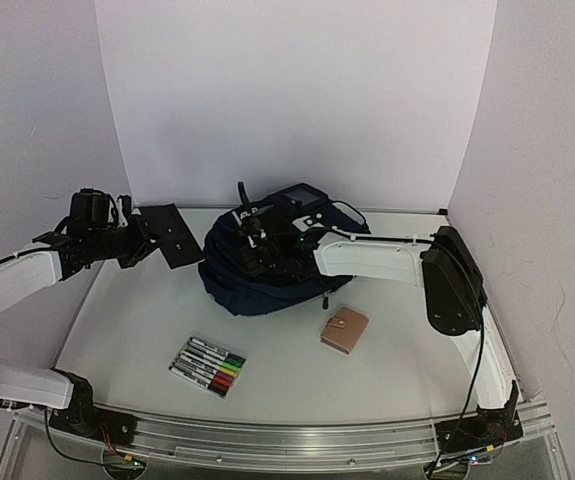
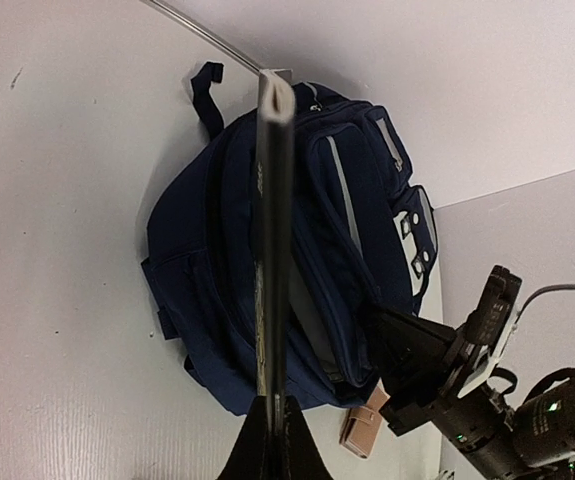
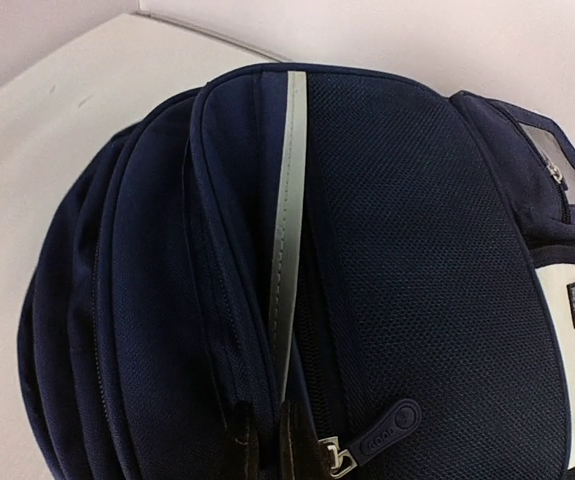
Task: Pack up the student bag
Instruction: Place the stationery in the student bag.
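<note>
Top external view: nearest the arm bases lies a pack of markers (image 1: 208,366), with a tan wallet (image 1: 344,329) just beyond on the right. Farther back sits the student bag (image 1: 229,285), the right gripper (image 1: 257,254) pinched together on its fabric beside a zipper. Left of the bag, the left gripper (image 1: 145,241) clamps a flat black book (image 1: 174,234).

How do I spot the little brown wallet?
Find the big navy-blue fabric backpack in the middle of the white table. Just in front of it, to the right, lies a small square tan wallet with a snap tab. Its only neighbour, a pack of markers, is many-coloured.
</note>
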